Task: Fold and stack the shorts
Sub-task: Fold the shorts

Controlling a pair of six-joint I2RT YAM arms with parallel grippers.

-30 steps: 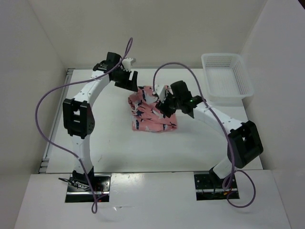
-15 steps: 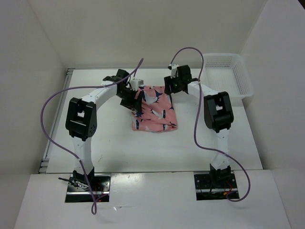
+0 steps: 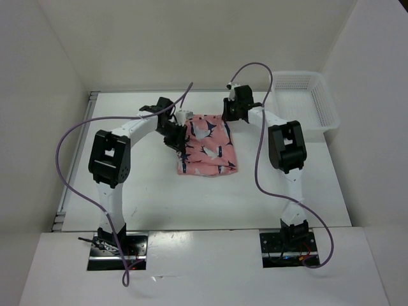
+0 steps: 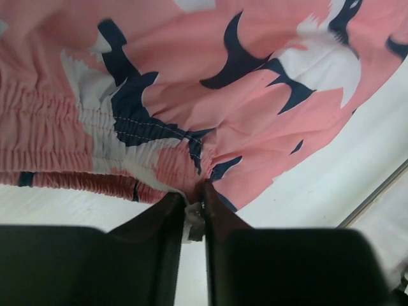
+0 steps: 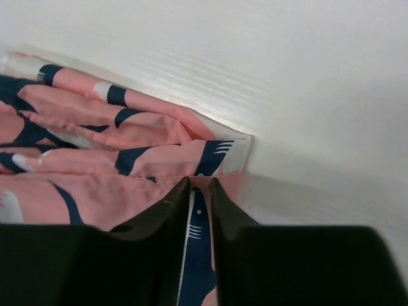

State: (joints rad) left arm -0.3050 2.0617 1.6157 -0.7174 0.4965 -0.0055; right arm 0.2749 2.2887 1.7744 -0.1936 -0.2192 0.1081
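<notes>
At the left edge and far right corner of the shorts (image 3: 207, 152), the left gripper (image 4: 194, 205) was clenched on the waistband (image 4: 48, 131) and the right gripper (image 5: 200, 189) on a hem corner (image 5: 231, 155), presumably so a fold could be drawn.

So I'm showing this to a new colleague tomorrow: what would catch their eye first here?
The salmon-pink shorts with navy-and-white shapes lie in the middle of the white table. The left tool pinches their left edge, and the right tool their far right corner. A white mesh basket sits at the far right.
</notes>
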